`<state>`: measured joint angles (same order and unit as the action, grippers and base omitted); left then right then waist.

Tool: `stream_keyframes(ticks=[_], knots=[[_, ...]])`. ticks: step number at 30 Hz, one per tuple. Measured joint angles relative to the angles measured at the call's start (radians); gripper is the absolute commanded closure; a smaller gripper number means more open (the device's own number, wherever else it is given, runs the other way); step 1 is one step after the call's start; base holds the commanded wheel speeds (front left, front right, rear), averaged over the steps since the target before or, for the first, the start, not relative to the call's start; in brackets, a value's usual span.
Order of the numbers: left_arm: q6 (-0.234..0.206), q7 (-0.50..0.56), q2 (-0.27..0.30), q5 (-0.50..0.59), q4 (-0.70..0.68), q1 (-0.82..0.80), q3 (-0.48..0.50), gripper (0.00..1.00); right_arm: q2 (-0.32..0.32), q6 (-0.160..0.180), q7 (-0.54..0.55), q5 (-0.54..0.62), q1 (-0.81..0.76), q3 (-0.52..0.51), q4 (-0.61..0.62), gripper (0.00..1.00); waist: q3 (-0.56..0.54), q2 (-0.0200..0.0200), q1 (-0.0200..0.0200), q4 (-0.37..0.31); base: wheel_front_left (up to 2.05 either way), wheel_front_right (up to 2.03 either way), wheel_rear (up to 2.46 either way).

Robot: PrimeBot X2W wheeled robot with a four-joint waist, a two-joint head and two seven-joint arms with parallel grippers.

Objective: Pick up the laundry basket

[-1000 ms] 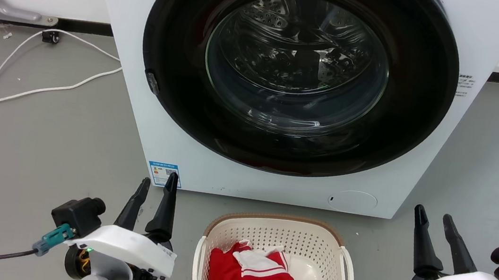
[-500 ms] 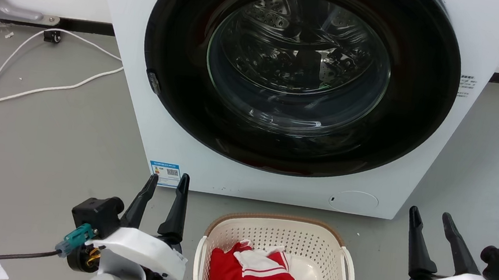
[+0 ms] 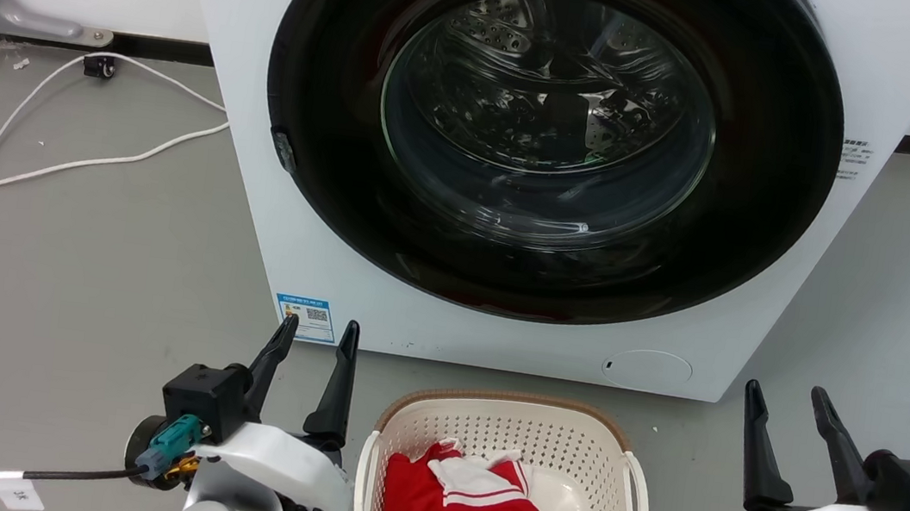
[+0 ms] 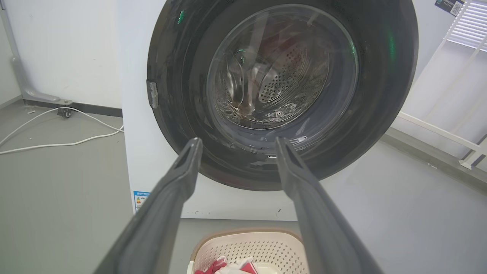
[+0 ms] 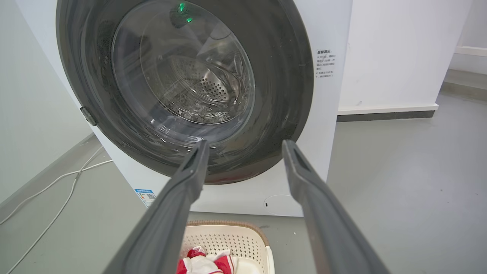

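Log entry, remote station. The laundry basket (image 3: 503,429) sat upright on the grey floor (image 3: 69,286), and its near end ran out of the head camera's frame.

Contents: one red garment (image 3: 463,508) with white trim, bunched over the basket's left and middle part. On the basket's right side I saw the bare cream bottom. White loop handles (image 3: 361,483) stood on the basket's left and right walls.

The left end effector (image 3: 319,330) was just left of the basket, close beside the left handle. Its fingers were apart from the basket, spread wide, with nothing between them. My left wrist camera agreed: the left end effector (image 4: 237,140) gaped empty, and the basket's far rim (image 4: 247,231) showed low between its fingers.

The right end effector (image 3: 784,391) was to the basket's right and stood farther from it than the left one did. Its fingers were likewise parted and empty. On the right wrist camera the right end effector (image 5: 245,142) gaped too, with the basket (image 5: 224,238) low beside its left finger.

The white washing machine (image 3: 497,339) stood just beyond the basket's far rim, with a strip of floor between them. Through its round glass door (image 3: 547,119) I saw a perforated steel drum (image 4: 281,76). Reflections kept me from telling whether the drum held anything.

A white cable (image 3: 40,170) lay on the floor well to the basket's left.
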<state>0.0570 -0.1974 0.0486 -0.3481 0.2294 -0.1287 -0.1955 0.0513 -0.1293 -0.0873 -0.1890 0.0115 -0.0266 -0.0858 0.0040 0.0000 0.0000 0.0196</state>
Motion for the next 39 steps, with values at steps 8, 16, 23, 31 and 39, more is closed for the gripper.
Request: stream_keyframes(ticks=[8,16,23,31,39], knots=[[-0.009,-0.018,0.0,0.059,0.002,-0.004,-0.012,0.0,0.0,0.0,-0.009,0.067,-0.002,-0.004,0.004,0.0,0.001,0.0,0.0,0.002,0.0,0.0,0.0],[-0.017,-0.033,0.0,0.107,0.009,-0.005,-0.021,0.0,0.0,-0.002,-0.018,0.122,-0.012,-0.008,0.007,0.0,0.0,0.0,0.0,0.004,0.0,0.0,0.0],[-0.031,-0.045,0.0,0.129,0.022,-0.011,-0.026,0.0,0.0,-0.002,-0.027,0.166,-0.014,-0.015,0.011,0.0,0.001,0.0,0.0,0.006,0.0,0.0,0.0],[-0.04,-0.061,0.0,0.152,0.035,-0.015,-0.029,0.0,0.0,-0.002,-0.045,0.176,-0.017,-0.022,0.011,0.0,0.001,0.0,0.0,0.007,0.0,0.0,0.0],[-0.044,-0.064,0.0,0.158,0.045,-0.016,-0.028,0.0,0.0,-0.002,-0.058,0.16,-0.017,-0.03,-0.003,0.0,0.001,0.0,0.0,0.006,0.0,0.0,0.0]])
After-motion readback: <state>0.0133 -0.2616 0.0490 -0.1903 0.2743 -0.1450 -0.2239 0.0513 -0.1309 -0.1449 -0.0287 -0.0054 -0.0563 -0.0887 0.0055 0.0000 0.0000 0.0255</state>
